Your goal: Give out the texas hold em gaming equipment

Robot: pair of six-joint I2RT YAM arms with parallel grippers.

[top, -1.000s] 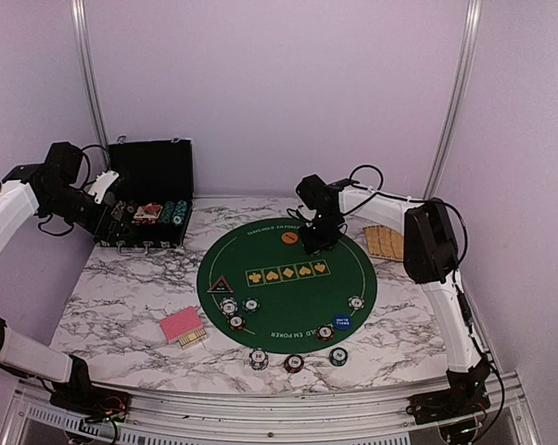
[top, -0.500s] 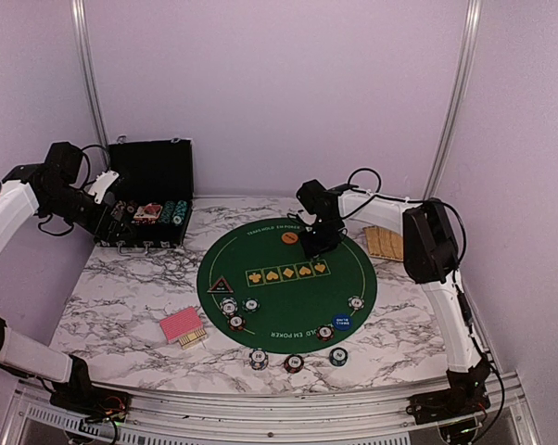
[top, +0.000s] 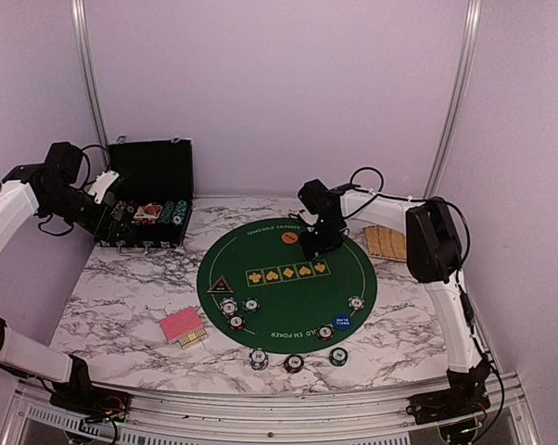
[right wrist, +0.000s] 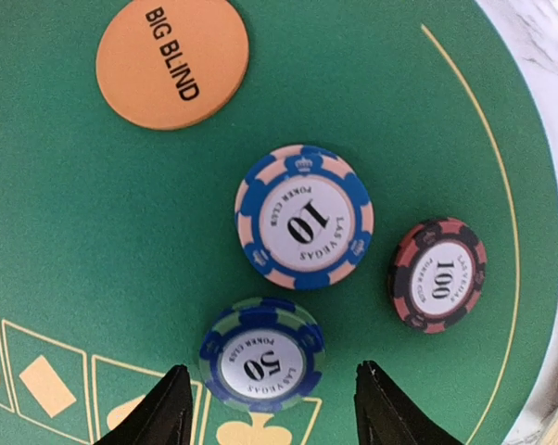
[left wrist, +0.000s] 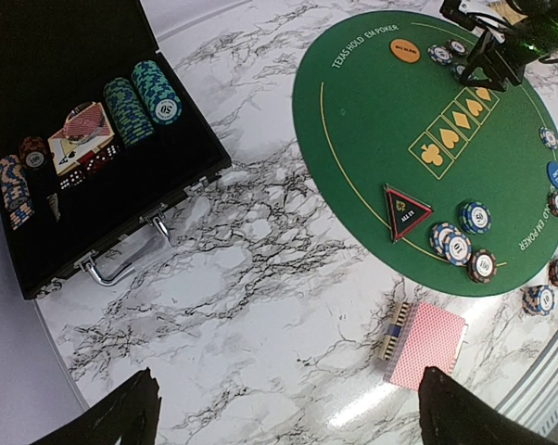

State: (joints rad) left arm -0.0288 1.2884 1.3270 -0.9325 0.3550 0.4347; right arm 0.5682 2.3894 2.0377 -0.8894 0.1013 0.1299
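The chip marked 50 (right wrist: pixel 261 354) is lying flat on the green mat (right wrist: pixel 75 232), right between the fingertips of the right gripper (right wrist: pixel 272 394). The jaws are standing wide and gripping nothing. Neither finger appears to be pressing on the chip, so it is most likely being left where it was set down. Just ahead of the fingertips the chip marked 10 (right wrist: pixel 304 216) is resting apart from it, the chip marked 100 (right wrist: pixel 437 274) is sitting ahead and off to one side, and the orange button (right wrist: pixel 172 63) is lying farther ahead still. Judging by this, that place on the mat is now getting three chips beside its button, and the right arm is becoming free for the next piece. Compared with a second ago, the overhead view is showing the right gripper a touch further along over the same spot, a very small shift, and nothing else on the mat is moving. The left gripper (left wrist: pixel 288 413) is hanging wide and empty, with the open black case (left wrist: pixel 140 190) ahead and to one side and the red-backed cards (left wrist: pixel 429 343) close by its other finger, and it is staying where it was.
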